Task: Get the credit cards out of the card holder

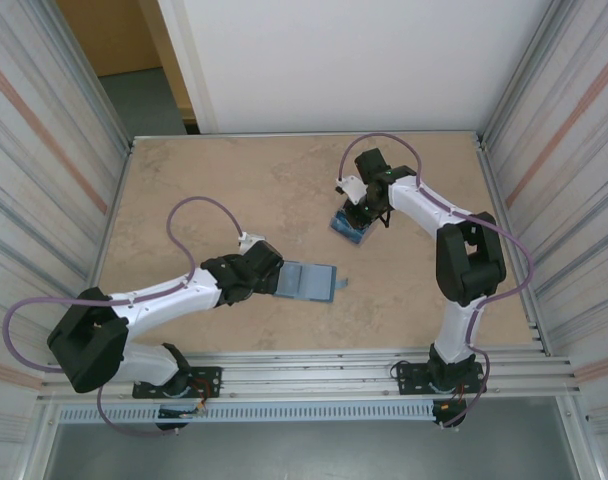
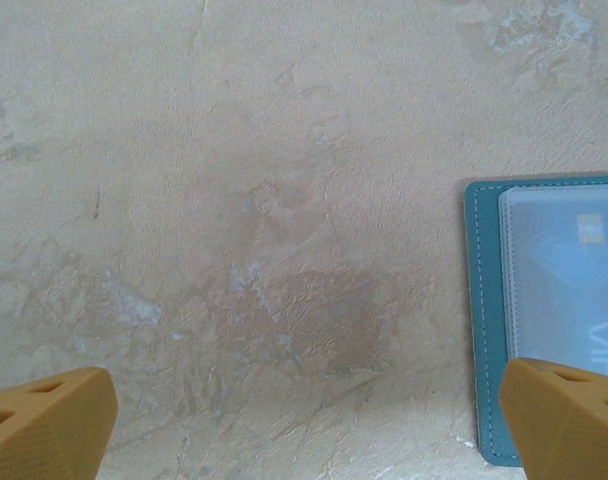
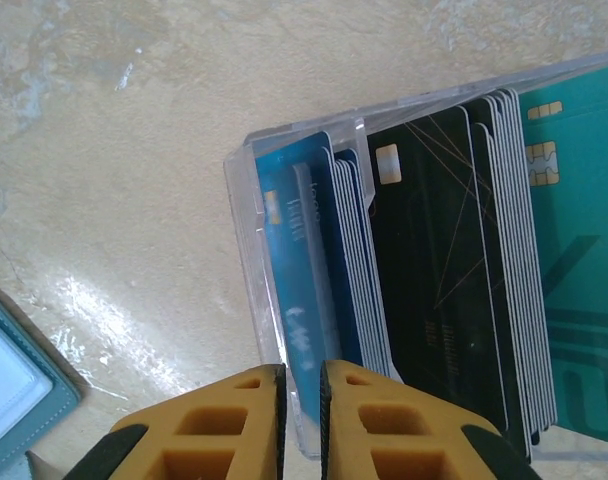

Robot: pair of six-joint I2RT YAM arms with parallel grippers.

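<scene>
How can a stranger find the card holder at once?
On the beige table, look just beyond the left gripper. The card holder lies open and flat there, teal-rimmed with pale lining, unlike the credit cards packed in a clear tray.

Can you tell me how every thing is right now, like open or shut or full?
Small teal-blue bifold card holder: lying open and flat; a card seems to sit in its clear pocket.
Teal, black and blue plastic credit cards: standing on edge, packed together.
Clear plastic tray: holding the cards.
Left end effector: wide open, empty.
Right end effector: nearly shut at a blue card's edge; grip unclear.
</scene>
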